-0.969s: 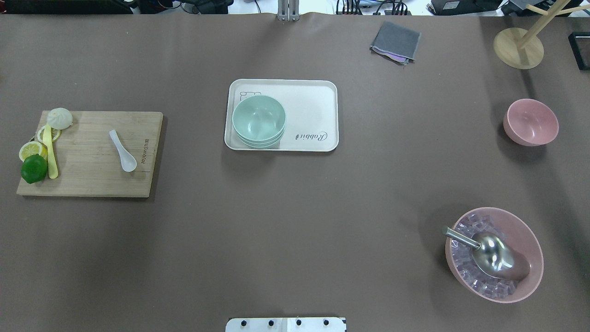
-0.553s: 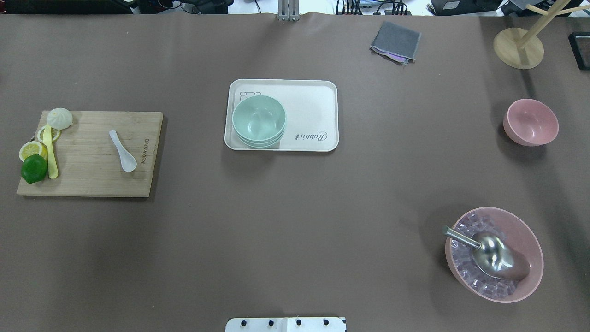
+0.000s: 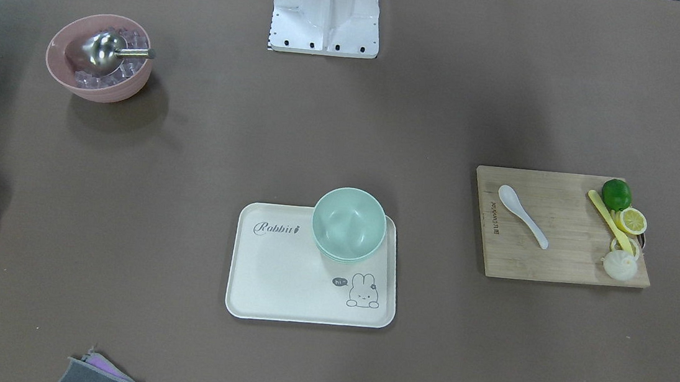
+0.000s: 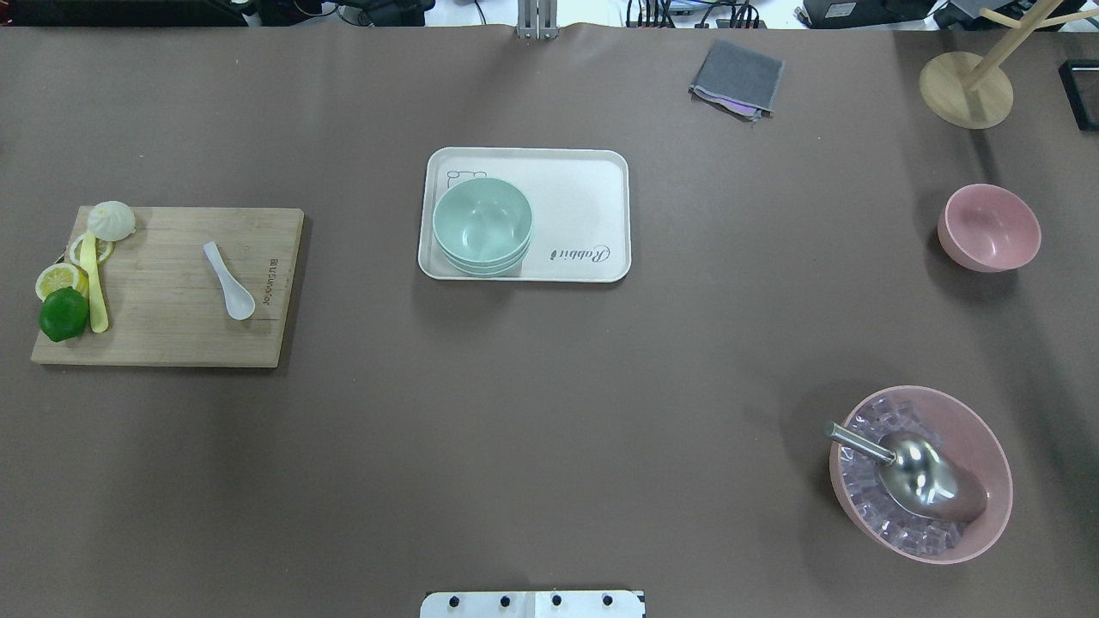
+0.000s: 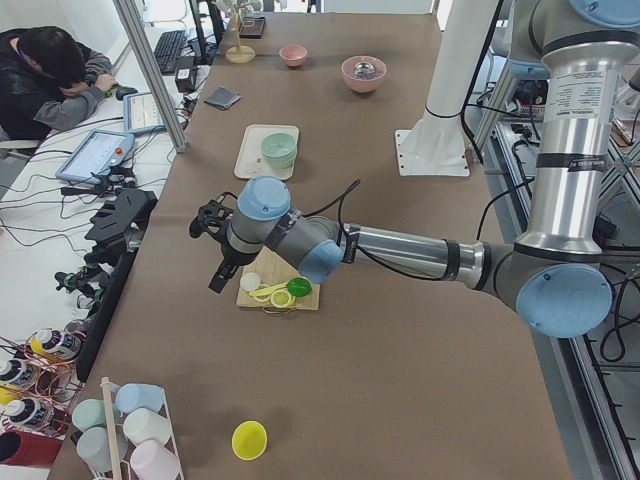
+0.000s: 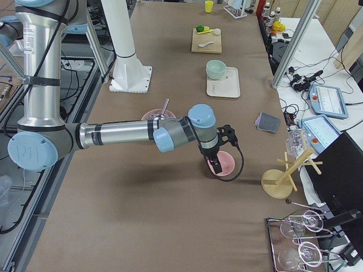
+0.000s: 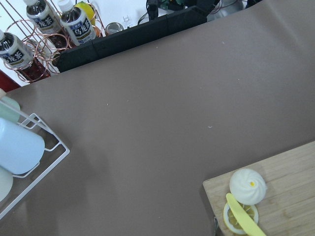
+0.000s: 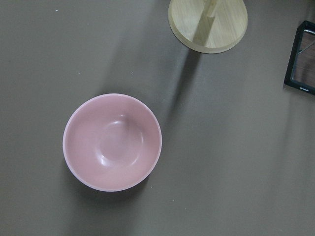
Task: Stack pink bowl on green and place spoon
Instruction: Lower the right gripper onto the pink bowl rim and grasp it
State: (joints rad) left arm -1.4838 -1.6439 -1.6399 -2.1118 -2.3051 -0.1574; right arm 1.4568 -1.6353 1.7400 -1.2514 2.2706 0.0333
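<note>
The small pink bowl [image 4: 989, 227] stands empty at the table's right side and shows in the right wrist view [image 8: 112, 141]. A stack of green bowls [image 4: 482, 225] sits on the left part of the white tray [image 4: 584, 206]. A white spoon [image 4: 228, 281] lies on the wooden cutting board [image 4: 172, 335] at the left. My right gripper [image 6: 216, 164] hovers high above the pink bowl. My left gripper [image 5: 218, 270] hangs above the table beside the board's far-left end. Both show only in the side views, so I cannot tell whether they are open or shut.
The board also holds a lime [image 4: 63, 314], lemon slices, a bun and a yellow knife. A large pink bowl [image 4: 987, 446] with ice cubes and a metal scoop stands front right. A grey cloth [image 4: 737, 77] and a wooden stand [image 4: 965, 88] are at the back.
</note>
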